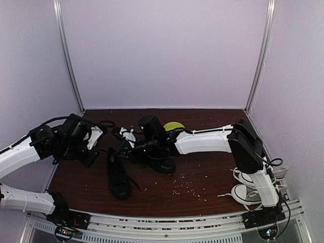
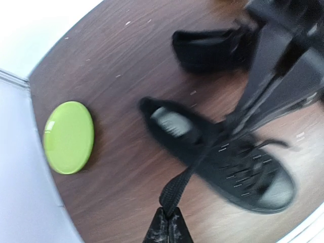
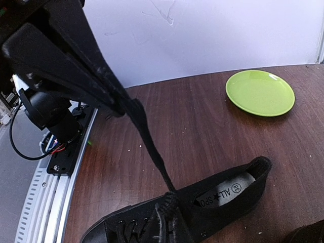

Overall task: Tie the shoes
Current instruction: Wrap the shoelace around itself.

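Spanning all three views, the dark wooden worktop (image 1: 202,174) carries everything; the right arm (image 1: 202,142) reaches across it from the right side, and the left arm (image 1: 20,154) comes in from the left, partly cut off by the frame edge; grey-and-white sneakers (image 1: 247,192) sit at the right edge, half hidden behind the right arm's base; one black shoe (image 1: 119,177) lies left of centre with its toe toward the near edge, and the second black shoe (image 1: 161,161) sits just beside it under the right arm, its upper part hidden from above; a green plate (image 1: 174,125) shows only as a sliver behind that arm, though the right wrist view shows another one whole; the left hand (image 2: 167,223) shows only its fingertips at the frame's bottom edge, pressed together on a black lace (image 2: 185,182) that runs taut up to the right hand's fingers; the right hand (image 3: 109,93) is a dark, unfocused mass, pinching a second lace strand (image 3: 149,144) that drops to the first shoe's eyelets; that shoe's toe is cut off in the right wrist view; whether both strands are one lace I cannot tell; pale crumbs (image 1: 187,187) dot the wood, too small to identify.
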